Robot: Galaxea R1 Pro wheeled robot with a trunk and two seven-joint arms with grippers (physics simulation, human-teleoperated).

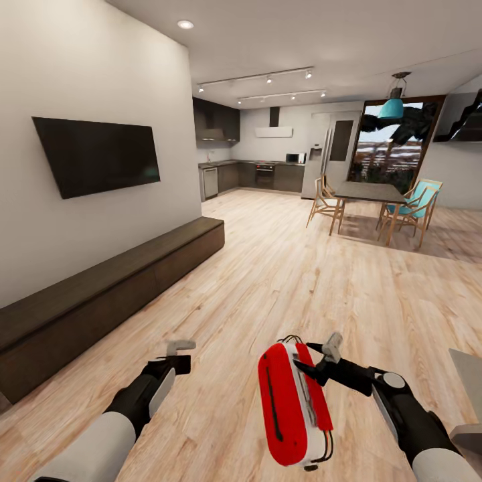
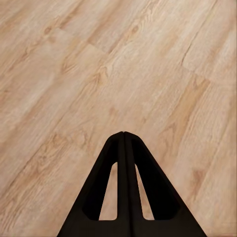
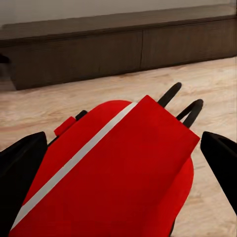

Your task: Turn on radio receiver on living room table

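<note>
Above the wood floor [image 1: 281,281], radio receiver [image 1: 292,406] clamped in right gripper [image 1: 309,370], held off the ground on end.
Right wrist view: fingers [image 3: 22,168] either side of the red body [image 3: 118,173] (white band visible). Left gripper [image 2: 123,140] pressed together, nothing in it, over floor. Dark bench cabinet [image 1: 100,294] along left wall, TV [image 1: 97,155] above; dining table [image 1: 371,193] well apart.

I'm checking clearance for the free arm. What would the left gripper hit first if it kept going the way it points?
Probably the wooden floor: the left gripper, fingers together, points down at bare planks with nothing between.
</note>
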